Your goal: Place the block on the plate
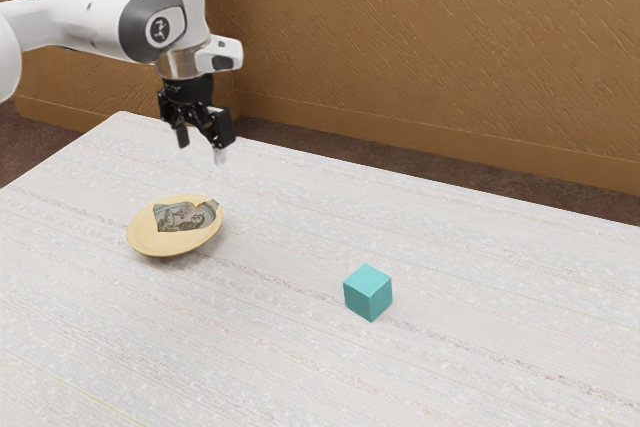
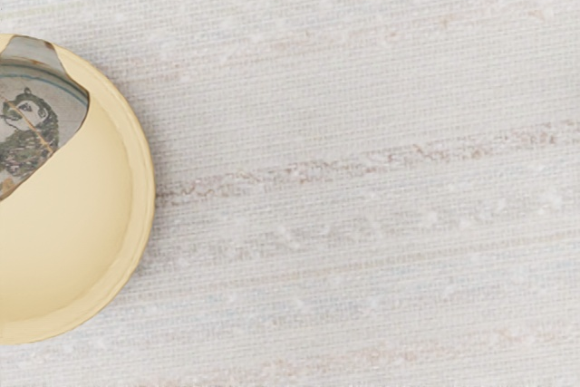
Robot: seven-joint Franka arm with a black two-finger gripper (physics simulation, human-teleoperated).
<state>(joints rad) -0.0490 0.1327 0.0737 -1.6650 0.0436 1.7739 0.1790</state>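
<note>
Pretty bright, soft light, looks like mostly from above: the smooth teal cube-shaped block (image 1: 368, 292) has a paler top than sides. Faint, soft-edged shadow hugs the round pale-yellow plate (image 1: 150, 237) on the kinda washed-out, whitish textured tabletop (image 1: 250, 357).

Table (image 1: 480, 247): whitish, woven-looking top, faint streaks running across. Yellow plate (image 1: 160, 241) toward exterior view's left, face up, grey patterned patch (image 1: 184, 217) on it. Teal block (image 1: 368, 294) nearer, to exterior view's right of plate, well apart, resting flat on tabletop.
</note>
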